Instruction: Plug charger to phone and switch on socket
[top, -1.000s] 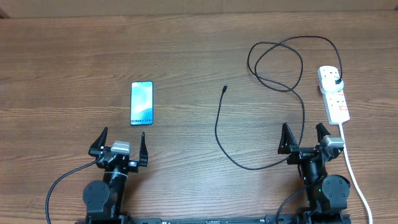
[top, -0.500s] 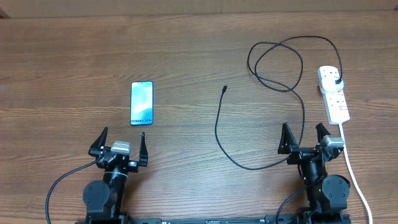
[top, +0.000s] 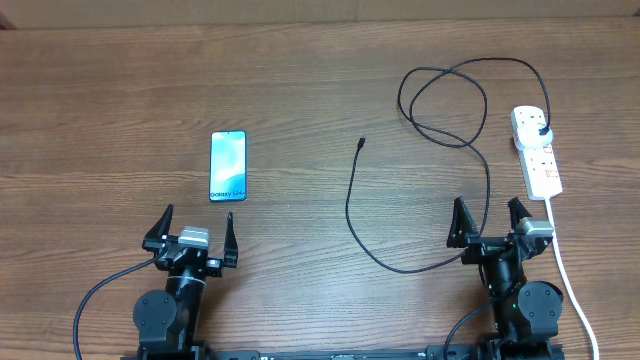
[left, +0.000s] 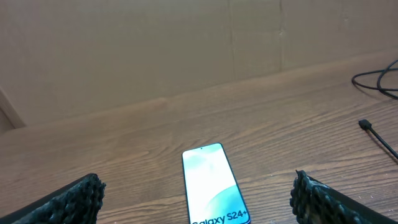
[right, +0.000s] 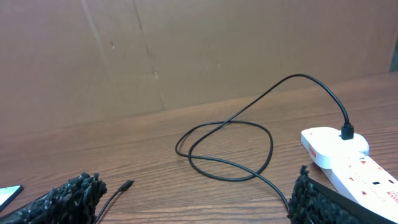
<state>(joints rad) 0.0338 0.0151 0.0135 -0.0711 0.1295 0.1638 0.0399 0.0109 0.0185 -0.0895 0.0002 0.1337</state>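
Note:
The phone (top: 228, 166) lies flat on the wooden table, blue screen up, just ahead of my left gripper (top: 197, 225), which stands open and empty; the left wrist view has the phone (left: 211, 185) centred between the fingers. The charger (top: 350, 205) runs as a thin black cable from its free connector tip (top: 362, 142) in the table's middle, loops at the back right, and ends in a plug seated in the white socket (top: 537, 150). My right gripper (top: 490, 219) is open, empty, near the cable's bend. From the right wrist I see the charger's tip (right: 126, 185) and the socket (right: 348, 152).
The socket's thick white cord (top: 565, 265) trails down the table's right side past my right arm. A brown cardboard wall (left: 186, 43) stands along the table's far edge. Bare wood lies between phone and cable.

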